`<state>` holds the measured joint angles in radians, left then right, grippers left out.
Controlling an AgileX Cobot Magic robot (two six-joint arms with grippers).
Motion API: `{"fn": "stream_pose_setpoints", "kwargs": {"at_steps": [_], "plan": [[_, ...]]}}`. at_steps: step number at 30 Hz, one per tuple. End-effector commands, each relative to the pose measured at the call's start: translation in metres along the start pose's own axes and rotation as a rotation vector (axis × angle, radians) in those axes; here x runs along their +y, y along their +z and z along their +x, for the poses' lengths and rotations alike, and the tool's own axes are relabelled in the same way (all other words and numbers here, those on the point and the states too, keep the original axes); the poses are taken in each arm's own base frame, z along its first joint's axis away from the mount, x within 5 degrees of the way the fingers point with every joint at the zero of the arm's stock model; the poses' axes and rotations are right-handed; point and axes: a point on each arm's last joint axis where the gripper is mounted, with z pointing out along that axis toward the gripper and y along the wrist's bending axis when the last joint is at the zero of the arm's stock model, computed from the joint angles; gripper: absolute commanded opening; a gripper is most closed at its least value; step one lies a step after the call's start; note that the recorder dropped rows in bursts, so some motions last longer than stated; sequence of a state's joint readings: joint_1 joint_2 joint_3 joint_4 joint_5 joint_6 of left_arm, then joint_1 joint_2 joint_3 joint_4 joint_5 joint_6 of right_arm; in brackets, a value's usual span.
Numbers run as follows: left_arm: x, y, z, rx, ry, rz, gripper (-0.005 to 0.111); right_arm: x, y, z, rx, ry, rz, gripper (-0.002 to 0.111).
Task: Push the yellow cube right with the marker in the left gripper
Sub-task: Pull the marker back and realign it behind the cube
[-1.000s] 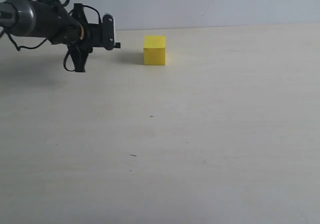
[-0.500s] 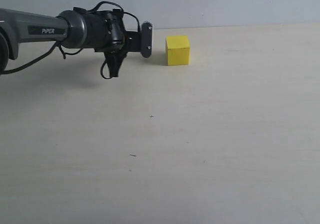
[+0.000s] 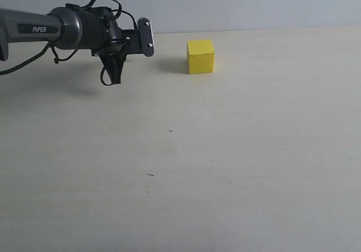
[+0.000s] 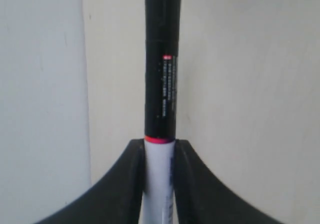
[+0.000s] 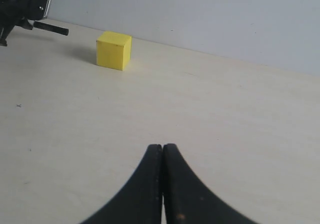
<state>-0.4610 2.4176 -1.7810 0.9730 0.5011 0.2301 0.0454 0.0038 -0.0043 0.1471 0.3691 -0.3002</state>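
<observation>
The yellow cube [image 3: 200, 56] sits on the pale table near its back edge, and it also shows in the right wrist view [image 5: 113, 50]. My left gripper [image 3: 145, 39] hovers to the cube's left with a clear gap between them. It is shut on the marker [image 4: 161, 78]: the fingers [image 4: 131, 184] clamp the white barrel and the long black cap sticks out ahead. From the right wrist view the marker's black end [image 5: 51, 29] points toward the cube without touching it. My right gripper [image 5: 162, 148] is shut on nothing, high over the table, well short of the cube.
A grey wall [image 3: 254, 4] rises just behind the table's back edge, close behind the cube. Two small dark marks [image 3: 171, 131] [image 3: 150, 175] dot the tabletop [image 3: 254, 150]. Loose black cables [image 3: 110, 74] hang under the left wrist.
The left gripper first swept right and shifted the cube to the right. It has since drawn back to the left, leaving the cube still where it stopped.
</observation>
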Motion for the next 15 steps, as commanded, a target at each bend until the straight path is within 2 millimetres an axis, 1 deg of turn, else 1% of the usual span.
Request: {"fn": "stream_pose_setpoints", "kwargs": {"at_steps": [1,3,5,7,8,10,15], "plan": [[-0.017,-0.012,-0.039,-0.098,0.043,-0.013,0.0,0.0,0.0,0.0,-0.013,0.001,0.002,0.0],[-0.026,-0.018,-0.061,-0.129,0.045,-0.029,0.0,0.0,0.0,0.0,-0.013,0.001,0.002,0.0],[-0.032,-0.029,-0.084,-0.154,0.012,-0.051,0.0,0.0,0.0,0.0,-0.013,0.001,0.002,0.0],[-0.034,-0.037,-0.096,-0.128,0.025,-0.073,0.0,0.0,0.0,0.0,-0.013,0.001,0.002,0.0],[-0.034,-0.039,-0.098,-0.105,0.034,-0.083,0.0,0.0,0.0,0.0,-0.013,0.001,0.002,0.0],[-0.032,-0.039,-0.095,-0.049,0.05,-0.1,0.0,0.0,0.0,0.0,-0.013,0.001,0.002,0.0],[-0.02,-0.033,-0.066,0.125,0.011,-0.112,0.0,0.0,0.0,0.0,-0.013,0.001,0.002,0.0]]}}
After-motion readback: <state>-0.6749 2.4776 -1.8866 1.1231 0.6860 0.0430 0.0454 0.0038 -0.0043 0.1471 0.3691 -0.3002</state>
